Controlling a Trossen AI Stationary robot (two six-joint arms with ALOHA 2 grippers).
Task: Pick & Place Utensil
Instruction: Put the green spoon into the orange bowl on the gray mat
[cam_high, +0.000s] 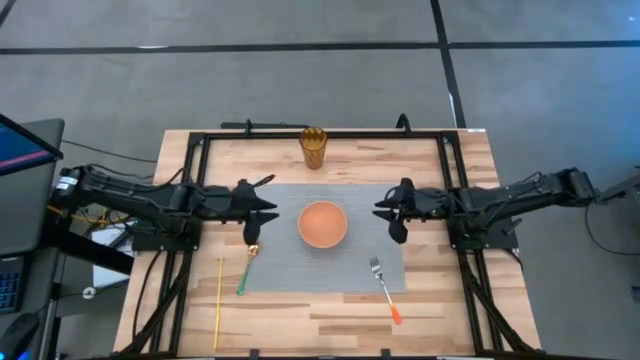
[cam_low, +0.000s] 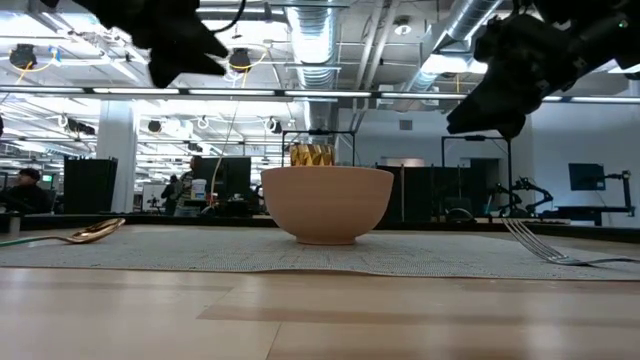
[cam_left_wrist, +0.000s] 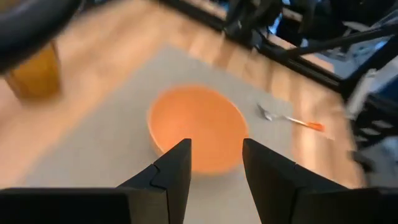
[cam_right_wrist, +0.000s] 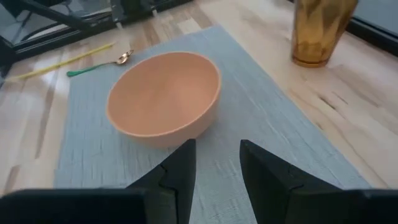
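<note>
An orange bowl (cam_high: 323, 224) stands mid-mat on a grey placemat (cam_high: 290, 270). A spoon (cam_high: 247, 268) with a gold head and a green handle lies flat on the mat's left near part. A fork (cam_high: 384, 288) with an orange handle lies on its right near part. My left gripper (cam_high: 270, 212) hovers open left of the bowl, above the spoon's head. My right gripper (cam_high: 381, 212) hovers open right of the bowl. In the wrist views, the left gripper (cam_left_wrist: 216, 146) and right gripper (cam_right_wrist: 217, 146) both face the bowl (cam_right_wrist: 165, 96). In the low view both arms hang well above the table.
An amber ribbed glass (cam_high: 314, 147) stands upright on the wood beyond the mat's far edge. A thin yellow stick (cam_high: 218, 315) lies on the wood left of the spoon. A black frame (cam_high: 200, 150) borders the table's far and side edges.
</note>
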